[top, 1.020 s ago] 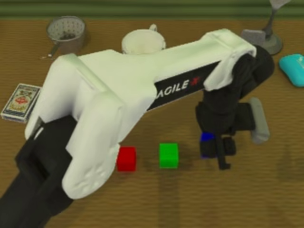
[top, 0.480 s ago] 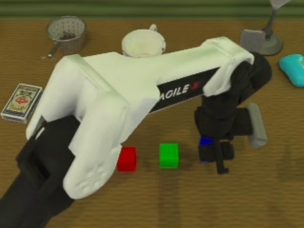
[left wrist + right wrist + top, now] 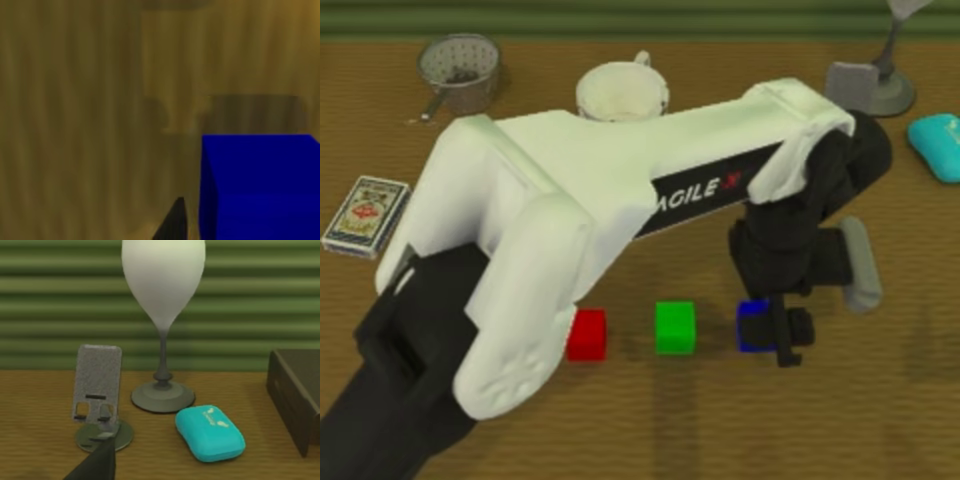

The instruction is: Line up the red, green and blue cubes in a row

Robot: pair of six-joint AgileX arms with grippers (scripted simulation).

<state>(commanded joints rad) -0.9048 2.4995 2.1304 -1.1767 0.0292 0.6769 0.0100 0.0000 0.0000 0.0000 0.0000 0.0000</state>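
Desk (image 3: 880,400): brown, woven-looking grain, evenly lit, soft shadows under objects. Back wall (image 3: 260,300): green, horizontal ribbed slats, runs along desk's far edge. Dark brown box (image 3: 295,395) sits on desk at the right wrist view's edge, near the wall. No windows or floor visible. Left wrist view: desk surface, blurred, with the blue cube close up and a dark gripper finger.

The green cube (image 3: 675,327) sits on the worktop (image 3: 880,400). The red cube (image 3: 586,334) lies just left of it, the blue cube (image 3: 754,326) just right, all three in one row. The left hand (image 3: 775,330) hangs right of the green cube, at the blue cube. The mug (image 3: 621,91) stands behind the green cube.
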